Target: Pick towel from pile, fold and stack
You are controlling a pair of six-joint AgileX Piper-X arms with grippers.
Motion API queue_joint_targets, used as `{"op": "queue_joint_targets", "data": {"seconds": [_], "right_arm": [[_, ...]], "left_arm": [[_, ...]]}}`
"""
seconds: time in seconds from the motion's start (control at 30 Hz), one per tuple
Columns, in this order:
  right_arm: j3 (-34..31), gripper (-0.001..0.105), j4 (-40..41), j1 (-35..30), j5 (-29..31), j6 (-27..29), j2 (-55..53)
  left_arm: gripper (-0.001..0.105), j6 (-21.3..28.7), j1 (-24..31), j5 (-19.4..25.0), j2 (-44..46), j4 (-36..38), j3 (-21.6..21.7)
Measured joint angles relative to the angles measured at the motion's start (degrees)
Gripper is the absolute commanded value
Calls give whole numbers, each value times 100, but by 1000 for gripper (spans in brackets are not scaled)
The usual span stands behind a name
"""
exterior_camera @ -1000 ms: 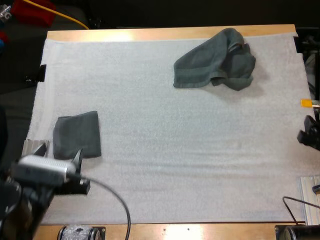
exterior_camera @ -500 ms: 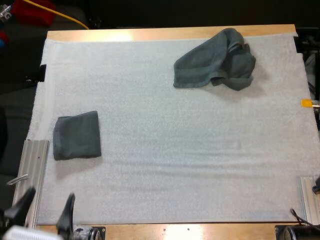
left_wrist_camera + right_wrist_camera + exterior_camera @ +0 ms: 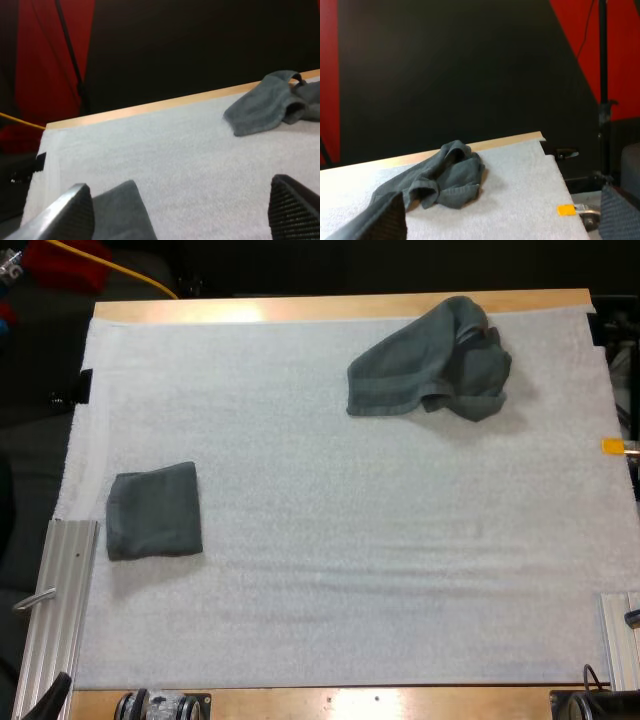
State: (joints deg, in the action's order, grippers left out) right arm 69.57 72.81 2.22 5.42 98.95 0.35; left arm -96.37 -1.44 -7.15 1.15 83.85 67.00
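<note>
L gripper (image 3: 185, 212) & R gripper (image 3: 502, 219) both spread, empty — folded towel (image 3: 154, 510) near-left, crumpled towel (image 3: 430, 365) far-right.

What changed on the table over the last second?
The left gripper pulled back from the folded towel to the near left corner, its fingers open and empty. The right gripper withdrew past the right edge, also open. Nothing was grasped or released. The folded towel and the crumpled towel stayed put.
</note>
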Motion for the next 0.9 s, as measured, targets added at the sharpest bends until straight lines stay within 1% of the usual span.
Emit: {"op": "queue_joint_targets", "data": {"seconds": [0.13,0.23,0.33,0.47,0.63,0.8,0.9], "right_arm": [[24,75,471,0,6,0,-102],[41,75,850,0,26,7,-92],[9,75,850,0,37,76,-92],[-232,75,519,0,47,78,-92],[-819,75,-105,0,58,78,-92],[-1557,75,-726,0,78,78,-87],[-1964,75,-933,0,79,78,-81]], "left_arm": [[70,259,220,-33,0,137,149],[70,348,346,-272,0,224,150],[70,356,370,-394,0,234,150],[70,435,277,-421,0,189,46],[70,489,147,-434,0,-53,-517],[70,495,139,-429,-13,-802,-1300],[70,495,139,-422,-12,-1221,-1804]]}}
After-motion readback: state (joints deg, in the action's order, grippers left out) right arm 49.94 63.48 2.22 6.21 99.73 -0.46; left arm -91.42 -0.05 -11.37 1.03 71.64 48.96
